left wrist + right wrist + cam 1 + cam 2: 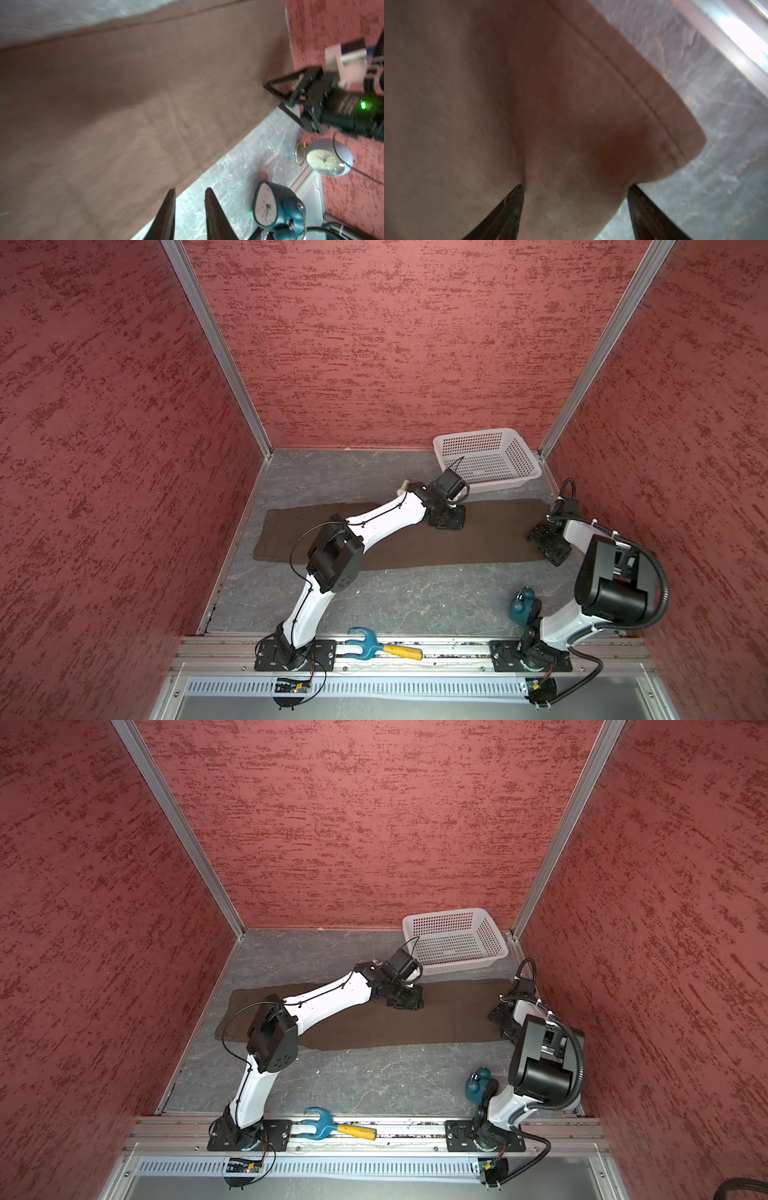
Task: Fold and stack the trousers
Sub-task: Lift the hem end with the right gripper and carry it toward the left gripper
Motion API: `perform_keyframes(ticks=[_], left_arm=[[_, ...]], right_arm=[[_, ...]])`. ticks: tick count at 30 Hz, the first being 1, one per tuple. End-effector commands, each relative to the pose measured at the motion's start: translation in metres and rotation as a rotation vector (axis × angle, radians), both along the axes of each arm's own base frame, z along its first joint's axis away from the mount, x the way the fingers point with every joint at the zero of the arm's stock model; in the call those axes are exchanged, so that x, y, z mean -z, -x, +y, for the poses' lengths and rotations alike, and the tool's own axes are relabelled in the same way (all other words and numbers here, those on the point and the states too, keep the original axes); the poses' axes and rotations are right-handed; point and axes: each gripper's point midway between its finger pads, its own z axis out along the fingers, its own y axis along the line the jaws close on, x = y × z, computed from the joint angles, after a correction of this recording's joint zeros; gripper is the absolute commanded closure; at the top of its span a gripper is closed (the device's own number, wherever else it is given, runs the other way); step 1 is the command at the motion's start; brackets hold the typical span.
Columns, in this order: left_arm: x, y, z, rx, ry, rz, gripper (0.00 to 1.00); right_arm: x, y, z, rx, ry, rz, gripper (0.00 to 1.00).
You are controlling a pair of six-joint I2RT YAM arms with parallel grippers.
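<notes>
trousers: flat across mid-surface | basket: behind them, right rear corner | clock: before them, right | hand fork: on front rail

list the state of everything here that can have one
trousers, flat, spread in one long strip
left gripper, open narrowly, empty
right gripper, open wide, astride a hump of the trousers
white basket, upright, empty
teal clock, upright
hand fork, lying flat

Soft, even overhead light keeps both top views bright and sharp, the red walls stretched wide toward the edges, while both wrist views smear the trousers with motion blur and glare whitens a frame rail.
</notes>
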Motion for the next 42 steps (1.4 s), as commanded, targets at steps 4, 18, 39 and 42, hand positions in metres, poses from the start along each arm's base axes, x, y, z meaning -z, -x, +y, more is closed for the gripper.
perform_keyframes(ticks=[4, 18, 39, 42], left_arm=[[0.020, 0.002, -0.033, 0.103, 0.045, 0.039, 0.73], [0.056, -0.019, -0.023, 0.022, -0.006, 0.111, 0.81], [0.062, -0.045, 0.189, -0.461, 0.008, 0.224, 0.92], [0.087, -0.032, 0.194, -0.469, -0.020, 0.272, 0.94]], right_arm=[[0.018, -0.017, -0.001, 0.024, -0.050, -0.036, 0.50], [-0.092, -0.037, -0.015, -0.073, 0.193, -0.292, 1.00], [-0.168, -0.082, 0.250, -0.814, 0.452, -0.574, 1.00], [-0.162, -0.073, 0.295, -0.895, 0.408, -0.600, 1.00]])
